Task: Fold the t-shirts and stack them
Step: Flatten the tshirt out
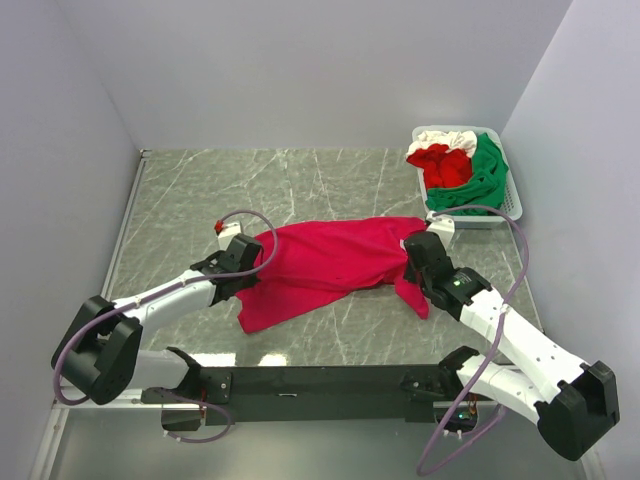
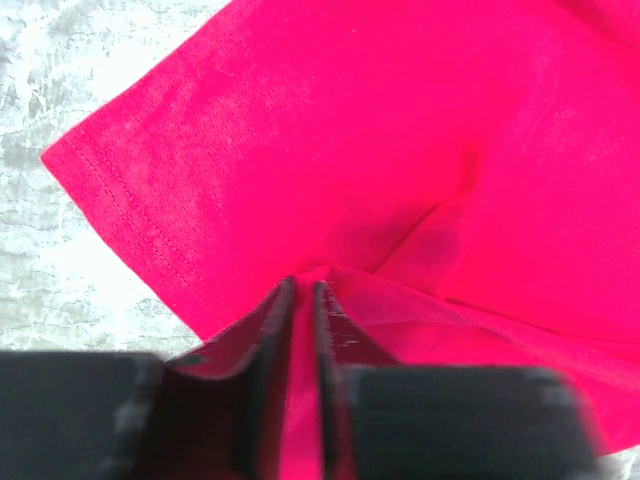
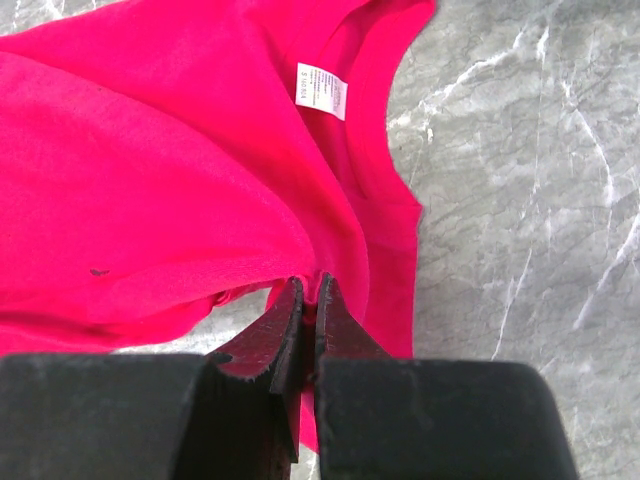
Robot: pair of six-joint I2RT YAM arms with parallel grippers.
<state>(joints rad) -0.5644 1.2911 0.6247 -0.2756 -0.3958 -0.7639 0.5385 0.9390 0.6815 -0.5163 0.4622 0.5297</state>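
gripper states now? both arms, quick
Left gripper: shut on the red shirt.
Right gripper: shut on the same shirt.

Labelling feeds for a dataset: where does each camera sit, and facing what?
Top external: above and behind, looking down at the table; left arm and right arm show.
Left wrist: on that arm, facing the crimson t-shirt; left pincer clamped on it.
Right wrist: likewise; right pincer clamped near the neck label.
Shared: that t-shirt.
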